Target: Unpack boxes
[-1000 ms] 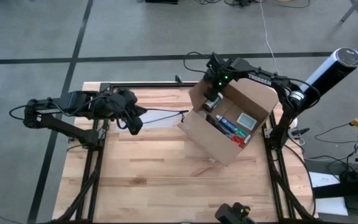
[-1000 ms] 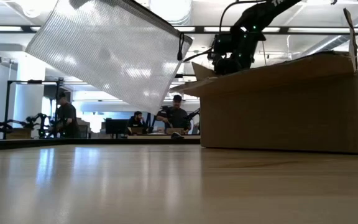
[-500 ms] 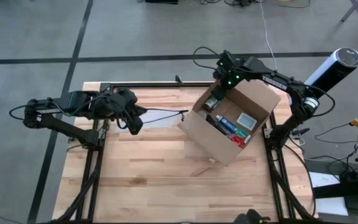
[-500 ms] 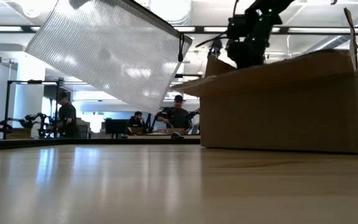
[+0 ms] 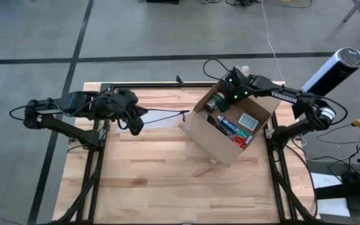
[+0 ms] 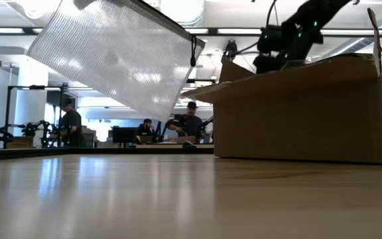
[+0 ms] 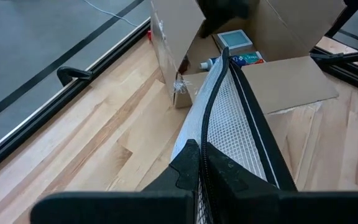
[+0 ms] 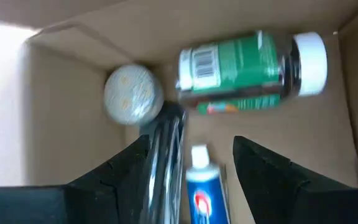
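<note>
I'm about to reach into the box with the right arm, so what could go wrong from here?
The items lie tightly packed: the open right gripper could catch the toothpaste tube along with the green bottle. The cardboard box sits unheld and may shift. The left gripper holds the mesh pouch near the box, leaving little room.

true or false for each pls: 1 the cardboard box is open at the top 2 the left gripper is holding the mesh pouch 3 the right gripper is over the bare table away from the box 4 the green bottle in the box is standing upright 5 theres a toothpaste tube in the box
1. The brown corrugated cardboard box is open at the top. True.
2. The left gripper is shut on the flat translucent grey-white mesh zip pouch. True.
3. The right gripper hangs over bare table, away from the box. False: it is open above the box's inside.
4. The green-labelled dark bottle with a white cap stands upright. False: it lies on its side on the box floor.
5. A blue toothpaste tube with a white cap lies in the box. True.
</note>
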